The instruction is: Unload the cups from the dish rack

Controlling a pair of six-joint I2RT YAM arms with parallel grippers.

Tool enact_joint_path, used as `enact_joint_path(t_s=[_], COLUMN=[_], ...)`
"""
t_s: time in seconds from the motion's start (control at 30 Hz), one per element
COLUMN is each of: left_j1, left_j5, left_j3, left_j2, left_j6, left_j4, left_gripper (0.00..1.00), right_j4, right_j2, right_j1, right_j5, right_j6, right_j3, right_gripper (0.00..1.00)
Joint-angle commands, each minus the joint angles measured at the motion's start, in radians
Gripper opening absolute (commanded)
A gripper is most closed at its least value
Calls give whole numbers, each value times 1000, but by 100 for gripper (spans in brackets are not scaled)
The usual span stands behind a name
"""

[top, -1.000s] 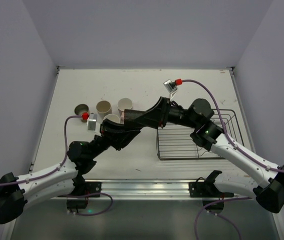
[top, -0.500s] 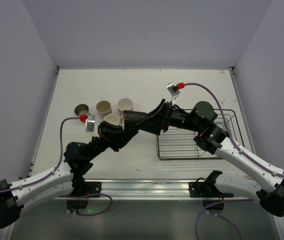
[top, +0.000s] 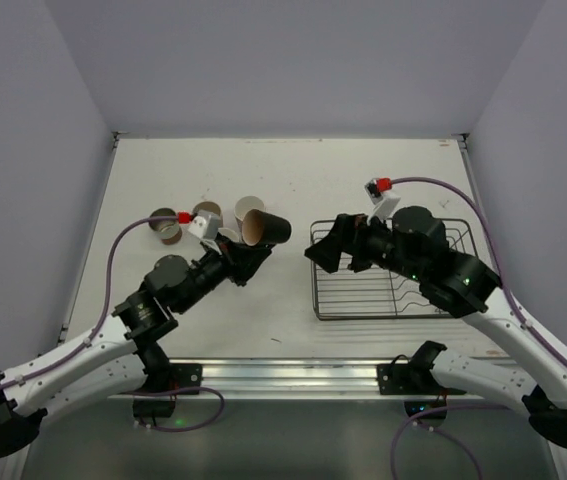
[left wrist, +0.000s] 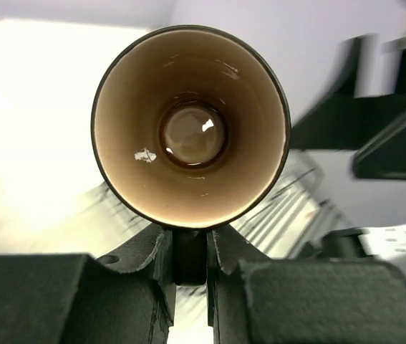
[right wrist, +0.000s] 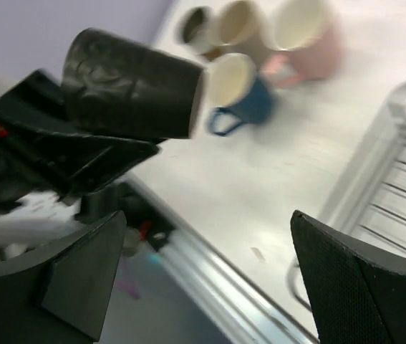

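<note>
- Currently my left claw pinches the dark brown cup, sideways in the air, nine o'clock of the dish rack.
- Spread wide, my right claw hangs over its nine o'clock edge.

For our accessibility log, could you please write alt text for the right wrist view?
A dark brown ceramic mug hangs sideways in the left arm's black fingers. Behind it a blue mug, a pink mug, a beige mug and a dark mug stand on the white table; the wire dish rack shows at right.
</note>
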Motion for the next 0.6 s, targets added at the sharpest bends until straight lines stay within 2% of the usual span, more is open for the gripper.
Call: enact_joint_path(t_s=[0.0, 0.03, 0.13, 0.33, 0.57], left_j1=[7, 5, 5, 2, 0], left_j5=[-150, -157, -201, -316, -350], left_j3=[49, 47, 52, 93, 138], left_j2=[88, 113, 220, 398, 536], left_j6=[35, 35, 29, 32, 21], left_j4=[-257, -260, -272, -305, -338], left_gripper=[0, 0, 0, 0, 0], right_j4=[-362, -437, -502, -500, -511], right_j2=[-10, -3, -18, -102, -181], right_j1=[-3, -6, -12, -14, -14], right_j5=[437, 539, 612, 548, 531], right_j6=[-64, -59, -44, -32, -19], right_j3=[71, 94, 115, 57, -4], right_gripper=[99, 99, 99, 99, 99])
